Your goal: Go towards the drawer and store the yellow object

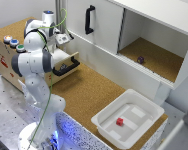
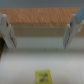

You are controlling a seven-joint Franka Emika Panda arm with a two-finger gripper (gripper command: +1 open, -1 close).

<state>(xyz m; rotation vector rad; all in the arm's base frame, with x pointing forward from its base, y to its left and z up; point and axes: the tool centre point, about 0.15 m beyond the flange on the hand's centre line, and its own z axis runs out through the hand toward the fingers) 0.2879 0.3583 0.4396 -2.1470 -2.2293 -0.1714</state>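
Hovering over the pulled-out drawer (image 1: 65, 63), gripper (image 2: 42, 30) spread wide, holding nothing. Down below in the wrist view, on a pale surface: yellow object (image 2: 43, 77) with dark markings, too blurred to read. No legible writing anywhere.

The exterior camera sits high and well back, looking down at a slant over the whole scene: the white Franka arm (image 1: 36, 65) at the exterior view's left, the cork-topped bench (image 1: 86, 92) across the middle, the white plastic tray (image 1: 106, 124) near the bottom right and the big white cabinet (image 1: 159, 45) behind. The small light-wood drawer with the long black bar handle (image 1: 66, 66) lies partly hidden by the arm. The wrist camera rides close above the drawer's pale interior, facing down between its two blurred jaws, with a small yellow block (image 2: 43, 76) near its frame's edge. Both views share the drawer area.
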